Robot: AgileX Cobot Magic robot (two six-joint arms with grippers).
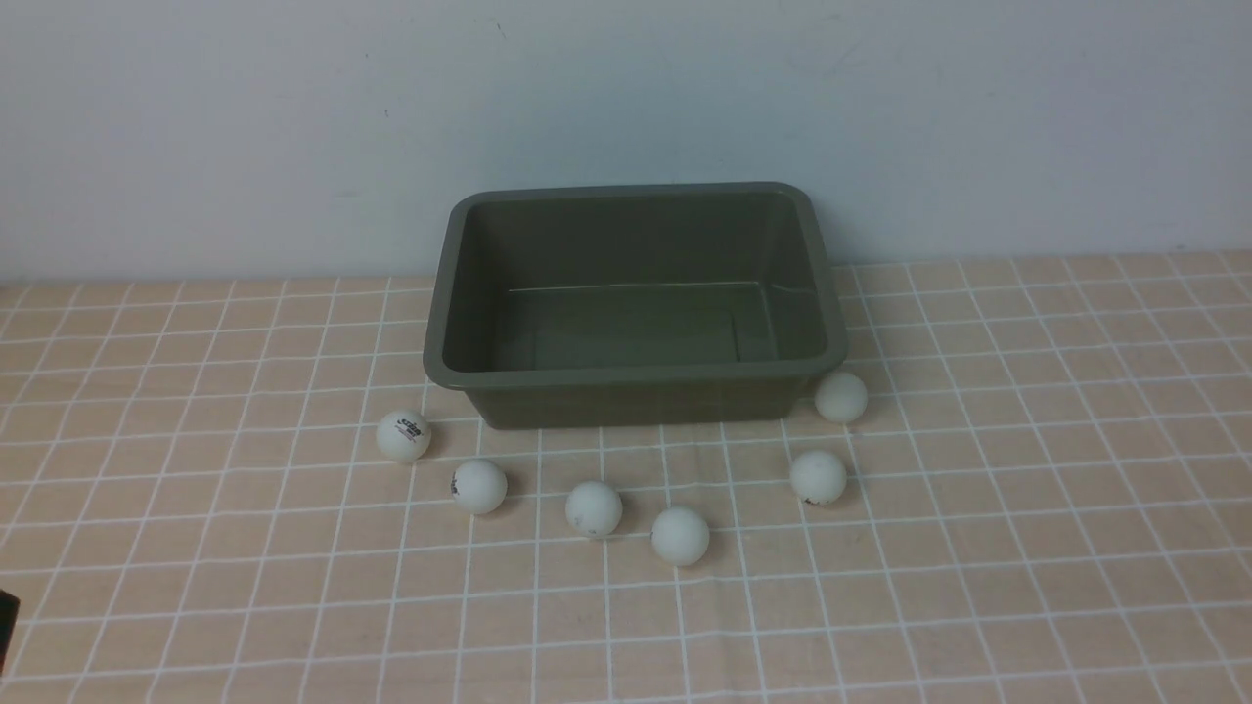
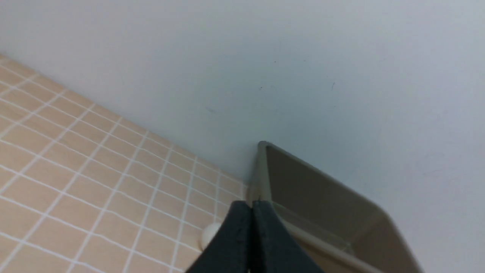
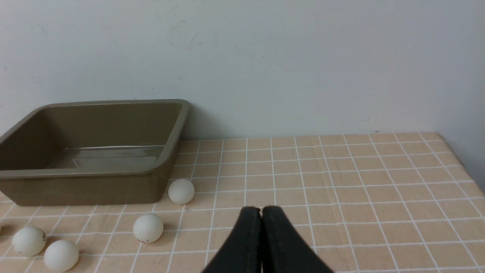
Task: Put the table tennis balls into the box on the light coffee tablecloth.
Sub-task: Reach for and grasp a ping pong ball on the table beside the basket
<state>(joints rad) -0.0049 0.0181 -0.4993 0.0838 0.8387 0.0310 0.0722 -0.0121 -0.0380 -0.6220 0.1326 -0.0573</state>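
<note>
The olive-grey box (image 1: 636, 391) stands empty on the light coffee tablecloth (image 1: 1027, 489), against the back wall. Several white table tennis balls lie in an arc before it: one at the left (image 1: 403, 435), then others (image 1: 478, 486) (image 1: 593, 508) (image 1: 680, 535) (image 1: 818, 476), and one by the box's right corner (image 1: 840, 397). My left gripper (image 2: 252, 206) is shut and empty, its tips pointing at the box's corner (image 2: 303, 204) with one ball (image 2: 210, 233) partly hidden behind them. Held high over bare cloth right of the balls (image 3: 181, 191) (image 3: 148, 228), my right gripper (image 3: 261, 212) is likewise shut and empty.
A pale wall rises directly behind the box. The cloth's right edge (image 3: 466, 167) shows in the right wrist view. A dark bit of the left arm (image 1: 6, 618) shows at the front view's left border.
</note>
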